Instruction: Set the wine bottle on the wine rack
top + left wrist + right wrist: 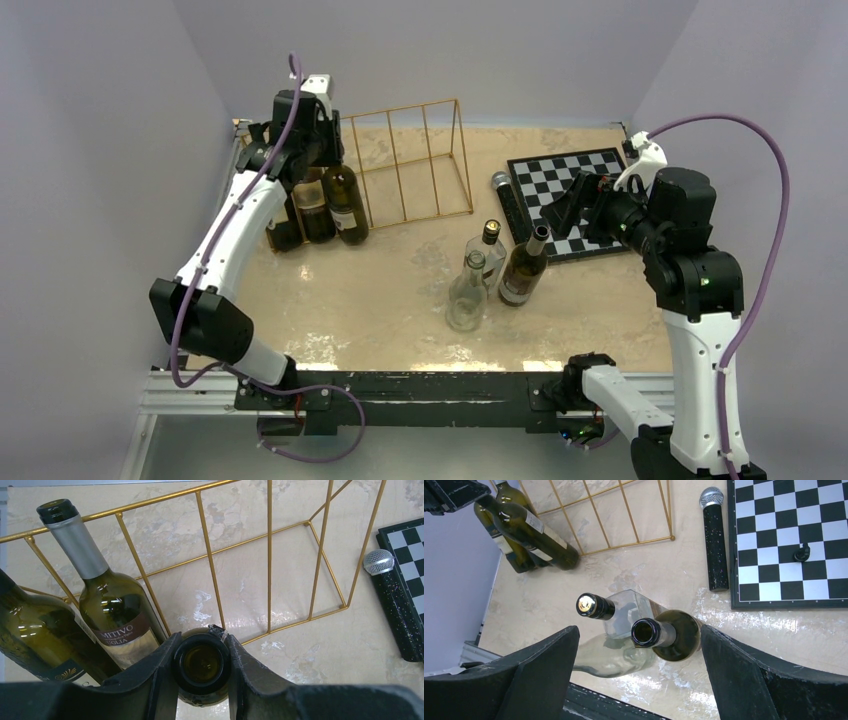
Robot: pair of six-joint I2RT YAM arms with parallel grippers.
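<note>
Gold thin-wire rack (269,555), seemingly green-glass bottle (201,664)

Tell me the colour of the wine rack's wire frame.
The wine rack is gold; it shows clearest in the left wrist view.

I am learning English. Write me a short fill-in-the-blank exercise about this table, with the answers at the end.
1. The left end effector is shut on the ___ of a wine bottle.
2. The right end effector is ___ above the standing bottles.
3. The microphone lies next to the black-and-white ___.
4. The wire of the wine rack has a ___ colour.
Answers: neck; open; chessboard; gold.
</note>
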